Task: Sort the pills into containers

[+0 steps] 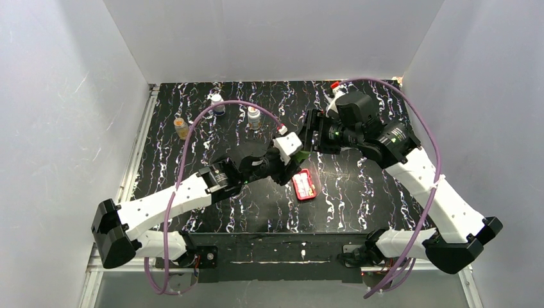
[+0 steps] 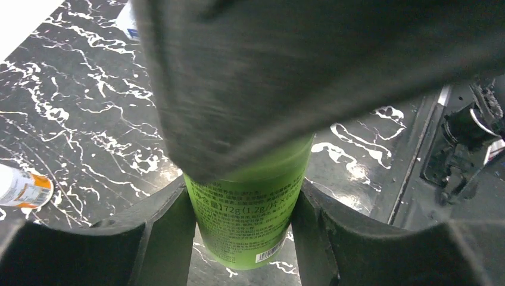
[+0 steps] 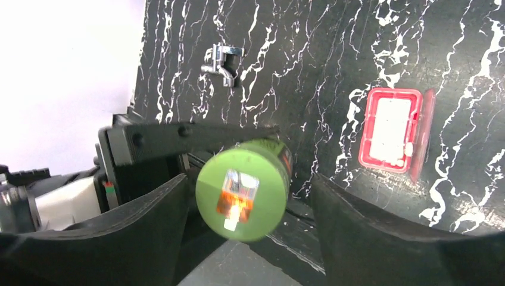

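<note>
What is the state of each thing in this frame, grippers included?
green bottle: clamped in the left gripper, off the table
left gripper: shut on the green bottle
right gripper: open, fingers either side of the bottle's end, not touching
pill case: open, lid folded aside, flat on the table
orange bottle: upright
blue bottle: upright
white bottle: upright

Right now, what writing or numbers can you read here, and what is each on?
"72g (1.2g": green bottle label; the rest of that line and the fine print below are too small.
Orange sticker on the green cap: blurred, unreadable.
White-and-orange bottle: label unreadable.
Small bottles at the table's back: labels too small.
Red pill case: no writing visible.
</note>
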You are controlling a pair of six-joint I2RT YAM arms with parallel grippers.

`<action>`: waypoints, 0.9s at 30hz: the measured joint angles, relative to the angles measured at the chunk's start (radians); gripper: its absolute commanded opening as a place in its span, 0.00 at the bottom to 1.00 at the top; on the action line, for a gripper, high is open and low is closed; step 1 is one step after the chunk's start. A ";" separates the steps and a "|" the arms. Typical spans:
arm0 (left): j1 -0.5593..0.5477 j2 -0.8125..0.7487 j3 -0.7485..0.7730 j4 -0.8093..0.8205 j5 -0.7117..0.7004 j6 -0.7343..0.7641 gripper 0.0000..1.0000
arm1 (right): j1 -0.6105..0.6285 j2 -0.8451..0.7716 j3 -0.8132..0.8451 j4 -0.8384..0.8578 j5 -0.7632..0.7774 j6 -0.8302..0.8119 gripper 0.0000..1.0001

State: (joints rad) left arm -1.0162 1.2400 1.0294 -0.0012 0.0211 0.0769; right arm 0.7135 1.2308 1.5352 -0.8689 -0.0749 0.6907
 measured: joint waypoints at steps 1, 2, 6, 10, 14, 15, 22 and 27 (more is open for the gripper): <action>0.004 -0.001 0.000 0.005 -0.003 0.002 0.00 | 0.000 -0.004 0.000 -0.009 0.002 -0.004 0.94; 0.011 -0.003 0.000 0.008 0.002 0.002 0.00 | -0.003 -0.010 0.000 -0.015 0.000 -0.011 0.96; 0.057 -0.032 -0.014 0.013 0.128 -0.022 0.00 | -0.064 -0.064 -0.017 -0.012 -0.028 -0.061 0.98; 0.116 -0.078 -0.036 0.020 0.355 -0.081 0.00 | -0.120 -0.155 -0.059 0.025 -0.114 -0.134 0.98; 0.175 -0.104 -0.048 0.052 0.607 -0.170 0.00 | -0.122 -0.221 -0.106 0.107 -0.312 -0.208 0.98; 0.187 -0.104 -0.048 0.063 0.670 -0.193 0.00 | -0.122 -0.231 -0.122 0.135 -0.372 -0.224 0.98; 0.203 -0.085 -0.048 0.126 0.952 -0.317 0.00 | -0.096 -0.223 -0.156 0.202 -0.562 -0.296 0.97; 0.203 -0.057 -0.048 0.173 1.040 -0.381 0.00 | -0.073 -0.219 -0.158 0.222 -0.606 -0.322 0.94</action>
State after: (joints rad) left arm -0.8131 1.1827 0.9813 0.1715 1.0613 -0.3039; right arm 0.6405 1.0114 1.3777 -0.6464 -0.6808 0.3689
